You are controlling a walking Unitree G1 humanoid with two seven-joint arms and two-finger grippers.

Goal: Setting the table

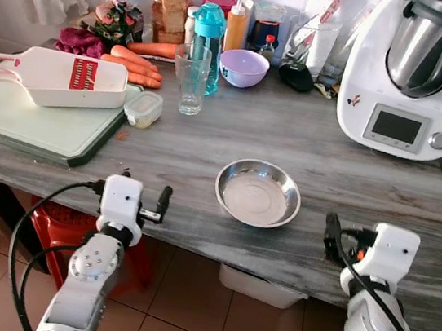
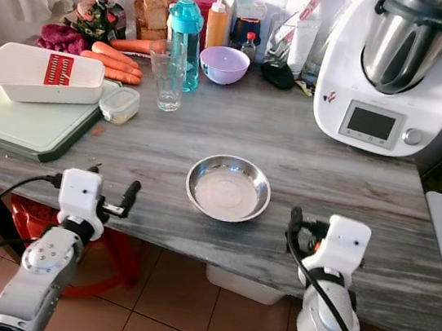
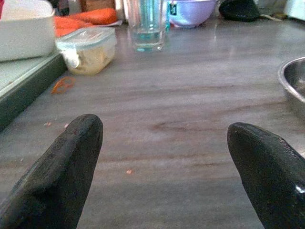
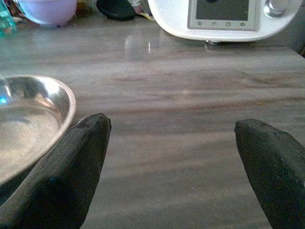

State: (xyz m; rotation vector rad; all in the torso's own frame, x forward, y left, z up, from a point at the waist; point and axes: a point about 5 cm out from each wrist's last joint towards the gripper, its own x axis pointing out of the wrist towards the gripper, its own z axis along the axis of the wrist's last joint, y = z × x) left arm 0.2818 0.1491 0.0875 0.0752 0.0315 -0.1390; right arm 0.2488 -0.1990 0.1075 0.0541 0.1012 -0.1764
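hovering both arms at the near edge of the grey wood-grain counter point(image 1: 208, 143). left gripper point(image 1: 135, 200) and right gripper point(image 1: 332, 237) are both spread apart, holding nothing. shallow round steel bowl point(image 1: 257, 192) is sitting between them, just beside my right fingers point(image 4: 66, 167), so right is nearer. smooth, shiny, likely slippery rim.

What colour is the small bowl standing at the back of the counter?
Lilac: the bowl shows best in the left eye view.
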